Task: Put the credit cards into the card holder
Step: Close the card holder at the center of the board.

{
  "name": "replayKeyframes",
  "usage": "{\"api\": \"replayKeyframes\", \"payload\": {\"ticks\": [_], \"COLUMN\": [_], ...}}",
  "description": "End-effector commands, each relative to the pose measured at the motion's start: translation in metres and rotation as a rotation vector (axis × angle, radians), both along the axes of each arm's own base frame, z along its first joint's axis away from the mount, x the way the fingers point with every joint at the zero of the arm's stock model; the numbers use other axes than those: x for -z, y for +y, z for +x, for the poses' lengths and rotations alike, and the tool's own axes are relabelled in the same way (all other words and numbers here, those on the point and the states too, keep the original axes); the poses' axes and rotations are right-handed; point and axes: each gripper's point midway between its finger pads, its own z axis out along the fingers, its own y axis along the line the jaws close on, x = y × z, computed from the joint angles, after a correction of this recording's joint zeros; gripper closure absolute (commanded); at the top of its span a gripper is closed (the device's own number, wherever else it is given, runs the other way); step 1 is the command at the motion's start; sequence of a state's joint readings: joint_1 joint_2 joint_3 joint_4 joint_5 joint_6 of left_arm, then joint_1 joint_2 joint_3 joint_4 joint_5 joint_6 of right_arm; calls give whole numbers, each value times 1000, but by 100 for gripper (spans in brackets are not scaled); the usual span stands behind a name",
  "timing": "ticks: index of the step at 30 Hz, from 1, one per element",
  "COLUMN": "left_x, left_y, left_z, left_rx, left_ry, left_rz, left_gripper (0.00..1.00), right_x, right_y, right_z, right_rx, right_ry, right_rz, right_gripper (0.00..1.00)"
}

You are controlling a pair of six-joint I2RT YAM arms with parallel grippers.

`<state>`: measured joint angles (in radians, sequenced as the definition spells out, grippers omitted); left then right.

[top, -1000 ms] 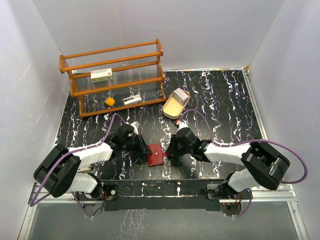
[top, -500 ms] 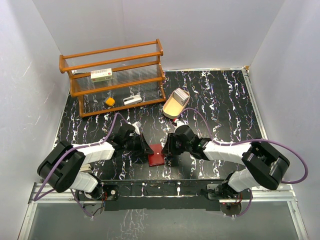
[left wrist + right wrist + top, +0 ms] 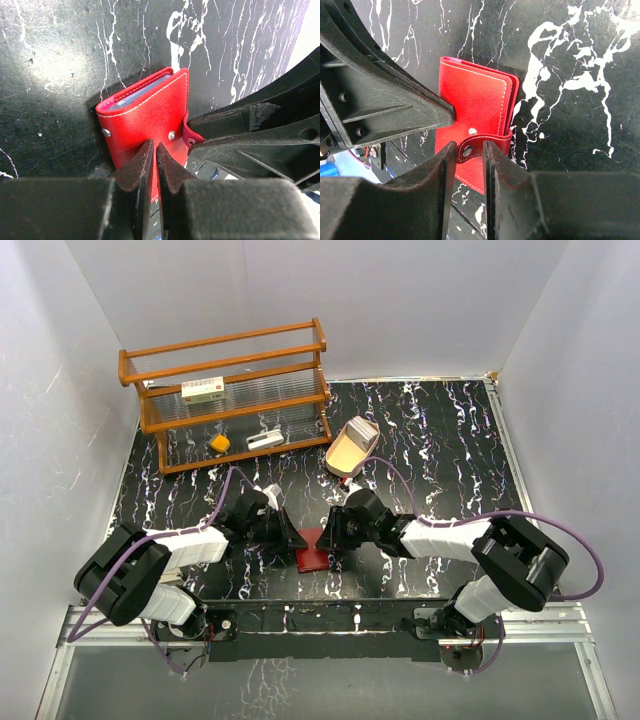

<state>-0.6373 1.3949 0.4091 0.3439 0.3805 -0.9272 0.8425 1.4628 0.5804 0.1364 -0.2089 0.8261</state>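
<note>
Top view, wallet: red wallet point(image 3: 313, 556) folded, lying on the tabletop point(image 3: 440, 460) close to the near edge, about mid-width.
Top view, arms: left gripper point(image 3: 296, 537) low at the wallet's left side, right gripper point(image 3: 331, 536) low at its right side.
Top view, back: wooden rack point(image 3: 230, 390) in the back-left corner, tan tray point(image 3: 345, 452) near its right end.
Left wrist, fingers: almost together, thin slit only, tips on the red cover.
Left wrist, wallet edge: pale layers point(image 3: 142, 91) inside the fold; cards or pockets, cannot tell.
Right wrist, fingers: apart, end of the snap tab point(image 3: 468, 149) in the gap.
</note>
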Motion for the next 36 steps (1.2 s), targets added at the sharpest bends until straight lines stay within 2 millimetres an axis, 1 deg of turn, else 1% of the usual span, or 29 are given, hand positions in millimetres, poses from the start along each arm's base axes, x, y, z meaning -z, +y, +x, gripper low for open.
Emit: {"api": "replayKeyframes", "payload": {"ticks": [1,12,17,18,24,29,36], "left_x": [16,16,16,17,18,16,16], "left_y": [12,12,13,13,14,14,15], "left_z": [-8,-9,-9,-10,-11,-10,-10], "left_rx": [-15,-23,-25,-26,-28,-30,-33], "left_ry": [24,30,31,32,38,33,33], "left_rz": [60,52,53,54,55,54,58], "left_gripper": [93,92,91,91,91,90,90], "right_x": [-21,-16,-16,-16,-12,-6,-7], "right_y": [20,24,23,22,18,9,8], "right_z": [13,11,10,11,10,11,13], "right_rx": [-9,-25,-20,-18,-13,0,9], "right_ry": [-47,-26,-25,-26,-28,-31,-46], "right_rz": [74,78,77,76,49,-14,-46], "right_gripper": [74,70,68,68,79,80,82]}}
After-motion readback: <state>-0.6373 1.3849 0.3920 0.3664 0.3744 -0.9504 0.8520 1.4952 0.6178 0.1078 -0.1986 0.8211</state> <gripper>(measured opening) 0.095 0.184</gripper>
